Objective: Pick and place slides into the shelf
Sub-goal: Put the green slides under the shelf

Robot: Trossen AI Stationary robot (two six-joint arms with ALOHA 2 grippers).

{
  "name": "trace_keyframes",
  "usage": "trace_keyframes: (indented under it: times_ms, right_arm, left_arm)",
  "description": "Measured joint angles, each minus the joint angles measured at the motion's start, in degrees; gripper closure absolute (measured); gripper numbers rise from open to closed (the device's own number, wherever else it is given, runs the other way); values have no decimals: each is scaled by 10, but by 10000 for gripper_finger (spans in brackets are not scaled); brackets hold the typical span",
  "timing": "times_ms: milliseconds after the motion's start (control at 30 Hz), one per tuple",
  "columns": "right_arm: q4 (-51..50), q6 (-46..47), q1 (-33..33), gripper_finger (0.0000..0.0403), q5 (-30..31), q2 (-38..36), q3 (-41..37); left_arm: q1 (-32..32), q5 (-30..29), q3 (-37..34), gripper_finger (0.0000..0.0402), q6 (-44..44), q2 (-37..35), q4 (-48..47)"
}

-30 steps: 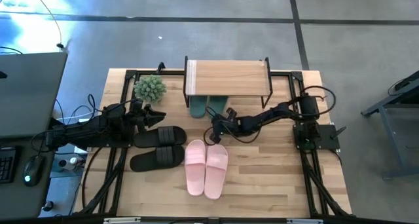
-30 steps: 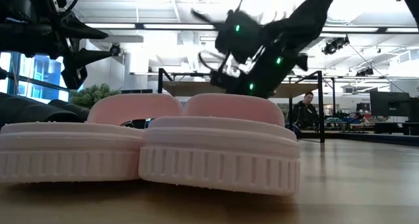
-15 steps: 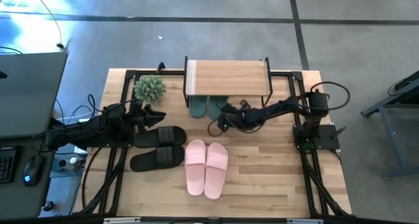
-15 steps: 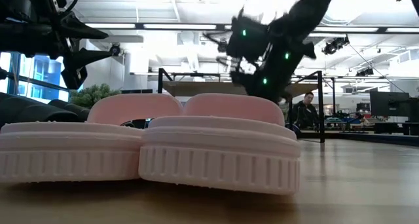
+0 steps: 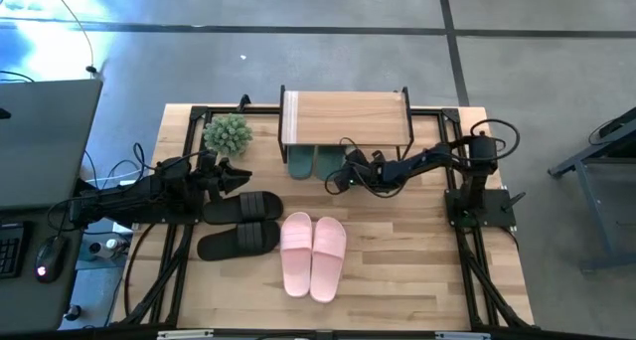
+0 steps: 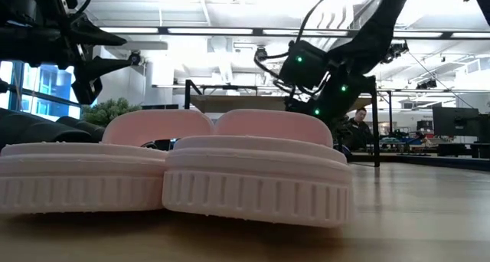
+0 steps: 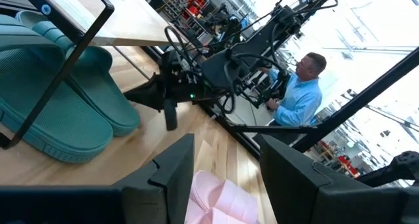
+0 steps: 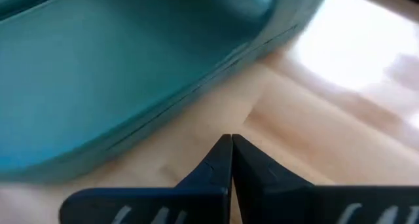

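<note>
The dark green slides (image 5: 316,161) lie on the table under the shelf (image 5: 346,118), heels sticking out toward the near side. My right gripper (image 5: 335,182) is shut, slanting down just off the right green slide's heel (image 8: 131,73); bare wood shows between its tips (image 8: 230,141) and the sole edge. The pink slides (image 5: 313,255) lie side by side on the table near the front and fill the low view (image 6: 176,170). The black slides (image 5: 241,221) lie left of them. My left gripper (image 5: 238,176) hangs open and level above the black pair's far end.
A small potted plant (image 5: 227,134) stands at the far left beside the shelf. Bare tabletop (image 5: 417,251) lies right of the pink slides. A person (image 7: 301,93) sits in the room beyond the table. A desk with a keyboard and a mouse stands off the table's left edge.
My right gripper has gone from beside the pink slides' far ends toward the table's far edge, up to the green slides under the shelf. It has rolled on the way and stayed shut. No slide has moved.
</note>
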Motion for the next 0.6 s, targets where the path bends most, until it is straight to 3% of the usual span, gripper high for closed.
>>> trace_keyframes:
  times_ms: [600]
  right_arm:
    - [61,-18,-18,403,-36,1,3]
  left_arm:
    - [0,0,0,243,-1,0,0]
